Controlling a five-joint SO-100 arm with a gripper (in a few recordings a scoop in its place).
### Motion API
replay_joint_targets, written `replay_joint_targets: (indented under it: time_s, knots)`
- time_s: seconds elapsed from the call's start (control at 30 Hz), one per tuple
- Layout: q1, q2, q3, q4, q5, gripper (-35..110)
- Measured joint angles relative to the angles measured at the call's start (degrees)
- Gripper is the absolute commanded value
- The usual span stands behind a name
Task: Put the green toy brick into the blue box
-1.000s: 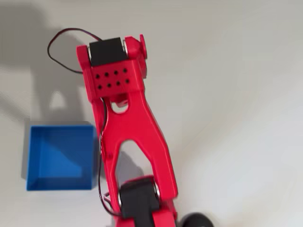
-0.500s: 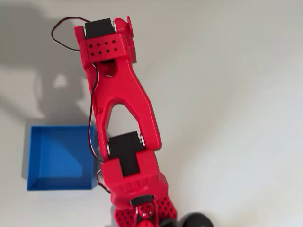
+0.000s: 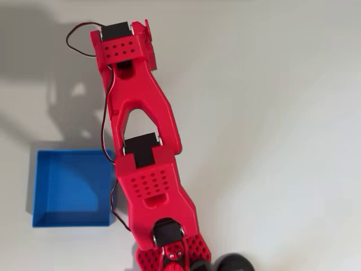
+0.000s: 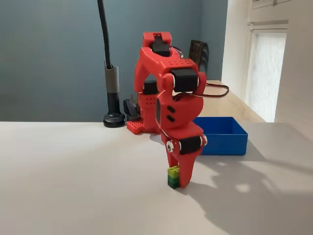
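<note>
1. Behind the pale table (image 4: 73,186), a grey-blue wall (image 4: 49,54) is seen in the fixed view, with a bright window (image 4: 266,73) at the right.
2. A red arm (image 3: 141,130) is stretched across the table in the overhead view; in the fixed view it is folded over, with its wrist pointed straight down.
3. The blue box (image 3: 70,189) is placed on the table at the left of the overhead view, just beside the arm; in the fixed view it lies behind the arm, to the right.
4. The gripper (image 4: 178,178) is lowered to the tabletop, its fingers narrowly set about the green toy brick (image 4: 173,176); a firm clamp cannot quite be confirmed from this angle.
5. The green toy brick is seen resting on the table, well apart from the blue box.
</note>
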Motion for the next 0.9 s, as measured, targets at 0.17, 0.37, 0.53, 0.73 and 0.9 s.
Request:
replay_joint_targets:
  time_s: [0.17,0.37,0.53,0.73,0.9]
  knots:
    - [-1.2,0.0,-1.5,0.0,3.0,0]
    - [-2.0,0.0,-1.7,0.0,4.1,0]
    - [-2.1,0.0,-1.7,0.8,4.0,0]
    - [-2.7,0.0,-4.6,8.3,5.0,0]
    - [-5.2,4.0,-5.3,12.2,4.8,0]
